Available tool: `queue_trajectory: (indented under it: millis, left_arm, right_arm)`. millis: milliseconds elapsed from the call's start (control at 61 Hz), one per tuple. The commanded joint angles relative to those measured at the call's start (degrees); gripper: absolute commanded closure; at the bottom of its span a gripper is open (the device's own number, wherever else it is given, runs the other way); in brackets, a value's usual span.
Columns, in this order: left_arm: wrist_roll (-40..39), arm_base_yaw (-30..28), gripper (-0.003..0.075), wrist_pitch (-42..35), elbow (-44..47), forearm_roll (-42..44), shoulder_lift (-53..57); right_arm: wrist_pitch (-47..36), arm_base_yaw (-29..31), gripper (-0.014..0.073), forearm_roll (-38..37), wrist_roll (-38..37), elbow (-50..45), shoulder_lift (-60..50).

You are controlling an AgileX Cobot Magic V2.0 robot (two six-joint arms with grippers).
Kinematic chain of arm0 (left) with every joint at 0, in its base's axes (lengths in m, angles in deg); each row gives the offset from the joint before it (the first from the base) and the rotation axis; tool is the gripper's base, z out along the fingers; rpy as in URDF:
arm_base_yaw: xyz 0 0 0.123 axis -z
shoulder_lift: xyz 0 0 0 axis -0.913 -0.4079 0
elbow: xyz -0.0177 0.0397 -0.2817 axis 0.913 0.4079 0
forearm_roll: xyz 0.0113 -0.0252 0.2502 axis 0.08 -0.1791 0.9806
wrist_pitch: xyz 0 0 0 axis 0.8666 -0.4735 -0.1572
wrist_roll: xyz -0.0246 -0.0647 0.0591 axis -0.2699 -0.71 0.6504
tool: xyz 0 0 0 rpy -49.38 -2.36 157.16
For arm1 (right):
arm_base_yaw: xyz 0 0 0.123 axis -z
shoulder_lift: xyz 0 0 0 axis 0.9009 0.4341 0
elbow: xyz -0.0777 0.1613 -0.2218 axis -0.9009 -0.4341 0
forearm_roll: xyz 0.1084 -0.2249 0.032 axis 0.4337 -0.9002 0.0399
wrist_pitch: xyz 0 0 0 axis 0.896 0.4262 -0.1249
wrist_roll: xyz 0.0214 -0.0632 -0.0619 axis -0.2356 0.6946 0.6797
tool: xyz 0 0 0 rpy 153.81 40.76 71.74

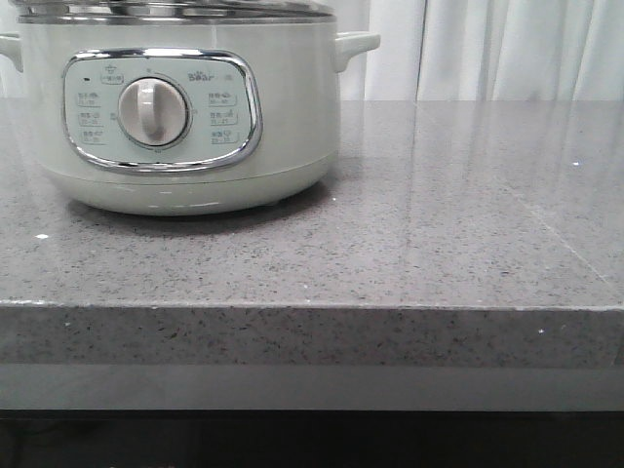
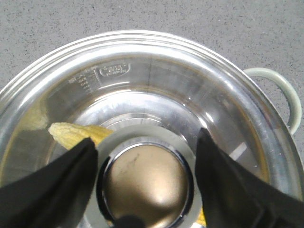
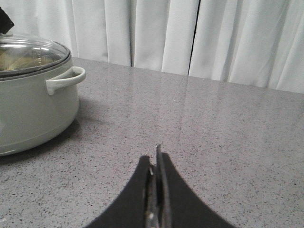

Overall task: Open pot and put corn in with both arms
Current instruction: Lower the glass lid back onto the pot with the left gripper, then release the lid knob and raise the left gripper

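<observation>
Left wrist view: left gripper, jaws wide, straddles lid knob; corn inside pot. Off-centre closing could skid lid. Right gripper jaws closed, empty.

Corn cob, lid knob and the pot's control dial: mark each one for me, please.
corn cob (image 2: 73, 134): left wrist view, on the pale yellow end seen through the glass lid.
lid knob (image 2: 146, 184): left wrist view, on its brushed metal top.
control dial (image 1: 153, 111): front view, on the dial's raised centre grip.
</observation>
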Motion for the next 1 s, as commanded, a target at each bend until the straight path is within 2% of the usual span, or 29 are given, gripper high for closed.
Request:
queue_trajectory:
  millis: [0, 295, 541, 655, 819, 983]
  left_arm:
    - [-0.1, 0.2, 0.0239, -3.2, -1.6, -1.3, 4.3]
    - [0.7, 0.2, 0.0256, -3.8, -1.6, -1.3, 11.1]
    - [2.8, 0.2, 0.0507, -6.4, 4.2, -1.4, 20.1]
    - [4.3, 0.2, 0.0622, -11.2, 12.8, -2.7, 26.4]
    - [4.7, 0.2, 0.0736, -20.1, 27.4, -3.3, 37.3]
    - [4.7, 0.2, 0.0738, -30.3, 44.4, -4.4, 49.7]
  right_arm:
    - [-4.2, 0.3, 0.0661, -0.3, 0.8, 1.4, 0.3]
    - [-4.2, 0.3, 0.0661, -0.3, 0.8, 1.4, 0.3]
    - [-4.2, 0.3, 0.0661, -0.3, 0.8, 1.4, 0.3]
    - [-4.2, 0.3, 0.0661, -0.3, 0.8, 1.4, 0.3]
    - [-4.2, 0.3, 0.0661, -0.3, 0.8, 1.4, 0.3]
    - [-4.2, 0.3, 0.0661, -0.3, 0.8, 1.4, 0.3]
